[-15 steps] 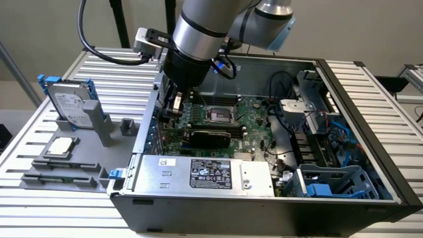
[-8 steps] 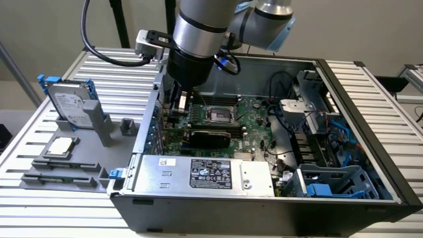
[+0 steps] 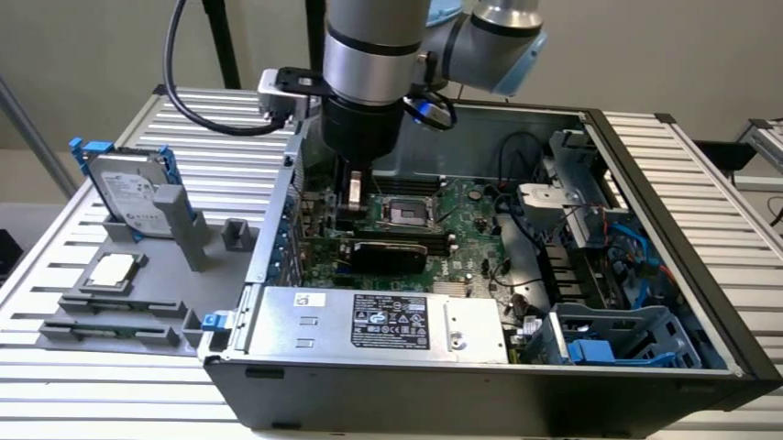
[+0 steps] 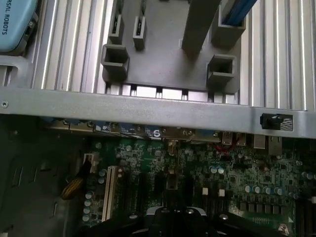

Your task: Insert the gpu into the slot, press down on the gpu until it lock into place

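1. Open PC case (image 3: pixel 685 275) lies on its side on a slatted alu table (image 3: pixel 73 385). Inside: green motherboard (image 3: pixel 471 234), silver CPU socket (image 3: pixel 408 213) near the board's middle, black memory slots (image 3: pixel 416 184) at 12 o'clock of the socket.
2. The gpu (image 3: pixel 389 254), a black card, sits on the board at 6 o'clock of the socket, lying along the board's lower part. The slot is hidden under the card; can't tell if the card is fully seated or locked.
3. Silver PSU box w/ black-and-white label (image 3: pixel 389 321) fills the case's near edge, at 6 o'clock of the gpu. Blue drive cage (image 3: pixel 612 339) sits at the case's 4 o'clock corner, cables above it.
4. Grey fixture tray (image 3: pixel 135 293) on the table, at 9 o'clock of the case: holds a hard drive w/ blue rails (image 3: pixel 128 192) standing upright, a CPU chip (image 3: pixel 113 270) lying flat, and two long sticks (image 3: pixel 110 316) in grooves.
5. Arm (image 3: pixel 367 55) comes down vertical into the case's far-left part. The gripper (image 3: pixel 352 206) hangs over the board, at 11 o'clock of the gpu, near the card's end; contact can't be judged.
6. Jaw state: shut, holding nothing.
7. Wrist view looks down over the case wall (image 4: pixel 148 111) onto the motherboard (image 4: pixel 222 173) and the fixture tray (image 4: pixel 168 49) beyond.
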`<state>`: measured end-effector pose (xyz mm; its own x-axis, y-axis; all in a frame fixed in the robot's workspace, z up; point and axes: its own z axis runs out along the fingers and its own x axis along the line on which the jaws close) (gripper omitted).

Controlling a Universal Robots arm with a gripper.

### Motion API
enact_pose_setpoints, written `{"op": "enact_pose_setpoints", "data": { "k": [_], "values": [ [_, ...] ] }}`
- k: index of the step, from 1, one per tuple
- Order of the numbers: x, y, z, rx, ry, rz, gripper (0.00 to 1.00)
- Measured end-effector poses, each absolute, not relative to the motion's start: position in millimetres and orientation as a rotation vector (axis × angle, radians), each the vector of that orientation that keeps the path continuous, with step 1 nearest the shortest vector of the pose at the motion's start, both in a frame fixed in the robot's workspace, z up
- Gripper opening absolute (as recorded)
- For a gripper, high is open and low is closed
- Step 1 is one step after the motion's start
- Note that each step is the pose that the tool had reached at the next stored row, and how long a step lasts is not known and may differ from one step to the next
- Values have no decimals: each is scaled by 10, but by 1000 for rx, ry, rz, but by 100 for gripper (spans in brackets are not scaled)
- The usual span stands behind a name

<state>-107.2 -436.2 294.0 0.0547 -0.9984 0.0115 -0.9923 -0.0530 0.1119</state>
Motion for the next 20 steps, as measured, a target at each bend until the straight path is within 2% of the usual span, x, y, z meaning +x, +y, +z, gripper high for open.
{"op": "enact_pose_setpoints", "data": {
  "k": [5, 20],
  "values": [
    [-1011, -4365, 2947, 2240, -2118, -56, 11],
    [-857, -4393, 3062, 2248, -2117, -54, 11]
  ]
}}
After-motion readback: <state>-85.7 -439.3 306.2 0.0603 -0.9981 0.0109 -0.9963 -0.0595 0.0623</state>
